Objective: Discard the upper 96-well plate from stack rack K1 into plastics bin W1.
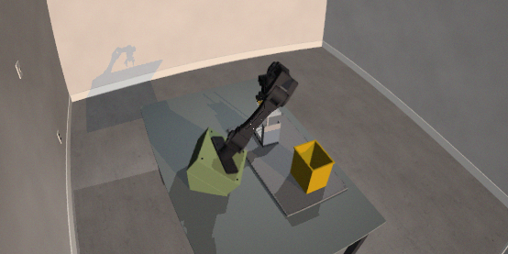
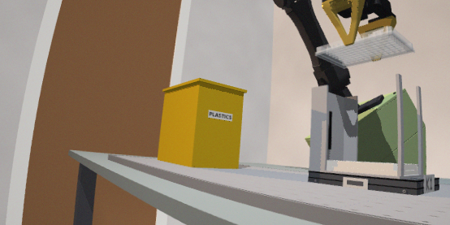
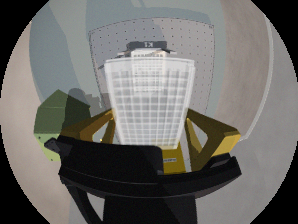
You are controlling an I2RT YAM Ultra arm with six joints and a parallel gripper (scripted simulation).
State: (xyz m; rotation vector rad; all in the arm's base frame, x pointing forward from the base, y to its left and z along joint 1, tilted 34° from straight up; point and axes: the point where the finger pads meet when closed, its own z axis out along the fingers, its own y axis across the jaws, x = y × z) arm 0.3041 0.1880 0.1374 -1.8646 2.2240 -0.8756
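My gripper [image 2: 362,36] with its yellow fingers is shut on the clear upper 96-well plate [image 2: 364,49] and holds it, slightly tilted, in the air above the top of the rack posts. The plate fills the middle of the wrist view [image 3: 149,103], between the fingers. Rack K1 [image 2: 371,150] stands below on its black base, with the lower plate [image 2: 365,167] lying flat at its bottom. The rack also shows under the arm in the overhead view [image 1: 270,129]. The yellow plastics bin W1 [image 2: 201,123] [image 1: 312,165] stands upright to the left, open-topped.
The green robot base [image 1: 215,162] sits behind the rack. The rack and bin stand on a grey mat on the table. The rack's tall thin posts [image 2: 400,123] rise just under the held plate. A brown door [image 2: 97,89] is behind the table.
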